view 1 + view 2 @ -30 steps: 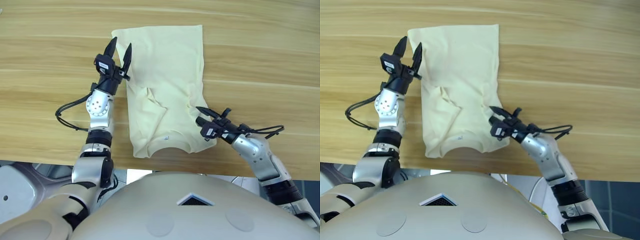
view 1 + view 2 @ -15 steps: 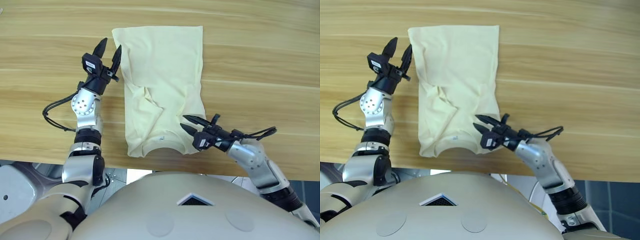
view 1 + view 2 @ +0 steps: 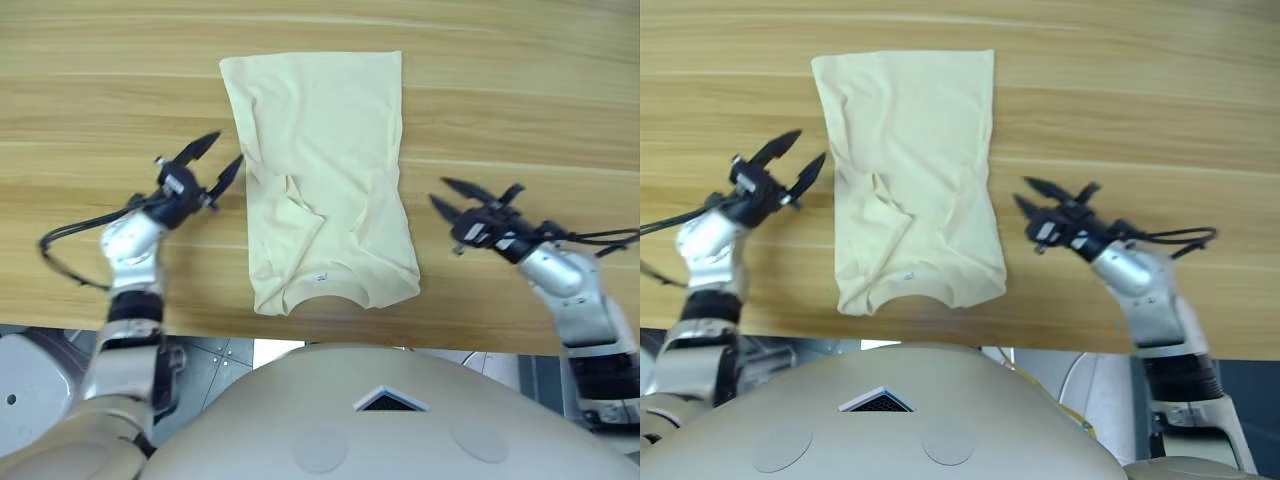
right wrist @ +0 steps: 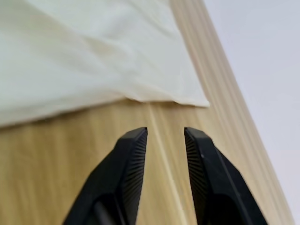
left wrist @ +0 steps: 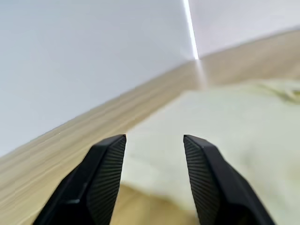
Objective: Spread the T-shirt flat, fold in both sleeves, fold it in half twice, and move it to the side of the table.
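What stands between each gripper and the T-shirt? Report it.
Nothing visible does. The open left gripper is close beside the T-shirt, at its left edge. The open right gripper is off to its right, with only table surface between.

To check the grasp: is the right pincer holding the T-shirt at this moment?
No, the right pincer is open over the wood of the table, apart from the edge of the T-shirt.
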`<state>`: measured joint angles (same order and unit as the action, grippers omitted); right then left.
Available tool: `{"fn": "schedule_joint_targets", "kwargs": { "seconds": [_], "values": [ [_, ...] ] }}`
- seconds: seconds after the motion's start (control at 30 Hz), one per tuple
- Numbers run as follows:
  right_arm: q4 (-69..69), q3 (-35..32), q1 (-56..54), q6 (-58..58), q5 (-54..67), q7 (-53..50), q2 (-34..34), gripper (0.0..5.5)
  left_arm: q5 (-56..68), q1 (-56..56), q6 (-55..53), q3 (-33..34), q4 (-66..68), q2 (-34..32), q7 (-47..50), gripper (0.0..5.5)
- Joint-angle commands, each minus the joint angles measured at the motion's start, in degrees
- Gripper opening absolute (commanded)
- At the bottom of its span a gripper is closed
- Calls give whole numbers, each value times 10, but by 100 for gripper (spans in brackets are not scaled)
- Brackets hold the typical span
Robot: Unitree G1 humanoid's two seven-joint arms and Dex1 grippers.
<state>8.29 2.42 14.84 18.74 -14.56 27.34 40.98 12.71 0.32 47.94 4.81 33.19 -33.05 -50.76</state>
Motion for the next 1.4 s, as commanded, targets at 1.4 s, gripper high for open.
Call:
{"fn": "schedule_joint_targets", "kwargs": {
  "seconds": [1.4],
  "values": [
    [85, -11, 67, -58, 84, 112, 20, 144, -437, 81, 111, -248, -113, -128, 178, 230]
  ]
}}
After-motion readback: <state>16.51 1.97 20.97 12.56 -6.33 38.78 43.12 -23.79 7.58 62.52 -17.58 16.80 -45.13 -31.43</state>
